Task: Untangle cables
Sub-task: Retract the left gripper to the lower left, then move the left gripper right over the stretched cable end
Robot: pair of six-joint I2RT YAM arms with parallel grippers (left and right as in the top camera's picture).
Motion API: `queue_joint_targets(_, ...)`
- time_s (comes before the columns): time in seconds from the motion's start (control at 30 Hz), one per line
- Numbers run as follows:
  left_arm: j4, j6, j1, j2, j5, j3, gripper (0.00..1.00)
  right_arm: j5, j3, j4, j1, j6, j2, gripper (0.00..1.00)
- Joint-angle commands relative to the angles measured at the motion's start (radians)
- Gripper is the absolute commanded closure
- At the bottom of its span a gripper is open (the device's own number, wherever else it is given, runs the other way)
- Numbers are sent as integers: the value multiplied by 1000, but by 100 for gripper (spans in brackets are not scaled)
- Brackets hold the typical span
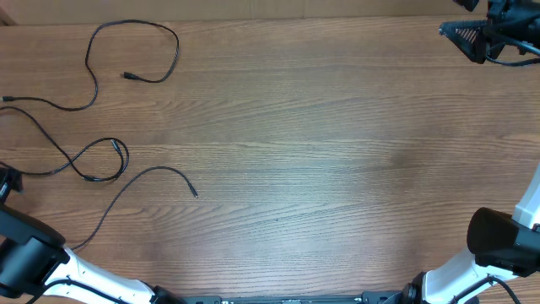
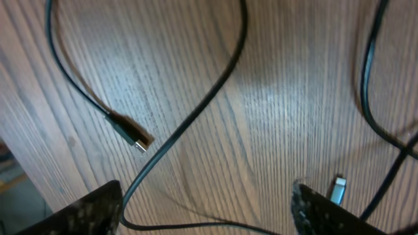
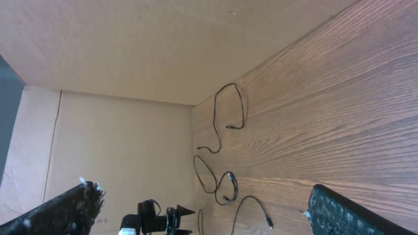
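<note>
Left tool (image 2: 206, 190): fingers (image 2: 85, 212) apart, nothing clamped. It sits low over the bench (image 2: 294, 98), right above the cables (image 1: 118, 156).
- One strand (image 2: 196, 117) runs on the bench through the gap between the fingers. It comes in from ahead and curves back toward the left finger. It touches neither pad as far as I can see.
- Black plug (image 2: 134, 137) with a metal tip lies ahead of the left finger, left of that strand.
- Silver plug tip (image 2: 337, 189) shows just beside the right finger. Can't tell if they touch.
- More strands (image 2: 366, 98) cross each other ahead of the right finger.

Right tool (image 1: 466, 35): fingers (image 3: 353, 212) wide apart, empty. It's raised off the bench at the far corner, well apart from all the cables. Its wrist view shows the cables small and far ahead, near the cardboard wall (image 3: 117, 124), with the left arm (image 3: 157, 219) beyond them.

Overhead view, cable layout, all flat on the bench on the left tool's side:
- The far strand (image 1: 176, 52) makes a big open loop and ends in a plug (image 1: 127, 76) inside it.
- The middle strand has a small closed loop where it crosses itself. It lies nearest the left tool.
- A third strand arcs away from the left arm and ends in a plug (image 1: 194, 192). It's separate from the other two.
</note>
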Motion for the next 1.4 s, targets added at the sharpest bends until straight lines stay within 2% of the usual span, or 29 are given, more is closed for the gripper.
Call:
queue_joint_targets(0.0,0,70,-9,-85,72,29,16,3,7,2,-5,-8,-5,0)
queue_joint_targets(0.13,30,76,-37,-167,217,29,15,3,7,2,-5,-8,-5,0)
queue_joint_targets(0.27,17,154,-105,-202,377,28,15,3,7,2,-5,-8,-5,0)
queue_joint_targets(0.57,-98,148,-430,-200,348,-60,13,3,7,2,-5,-8,-5,0)
queue_joint_targets(0.6,-102,148,-473,-200,325,-79,8,3,7,2,-5,-8,-5,0)
queue_joint_targets(0.63,-102,148,-513,-200,300,-101,8,3,7,2,-5,-8,-5,0)
queue_joint_targets(0.7,-76,137,-617,-200,257,-175,11,3,8,2,-5,-8,-5,0)
queue_joint_targets(0.83,27,103,-732,-200,257,-305,11,3,7,2,-5,-8,-5,0)
queue_joint_targets(1.0,106,96,-803,-200,268,-399,12,3,7,2,-5,-8,-5,0)
queue_joint_targets(1.13,88,96,-814,-234,277,-405,12,3,8,2,-5,-8,-5,0)
queue_joint_targets(1.37,62,92,-815,-514,275,-470,11,3,8,2,-5,-8,-5,0)
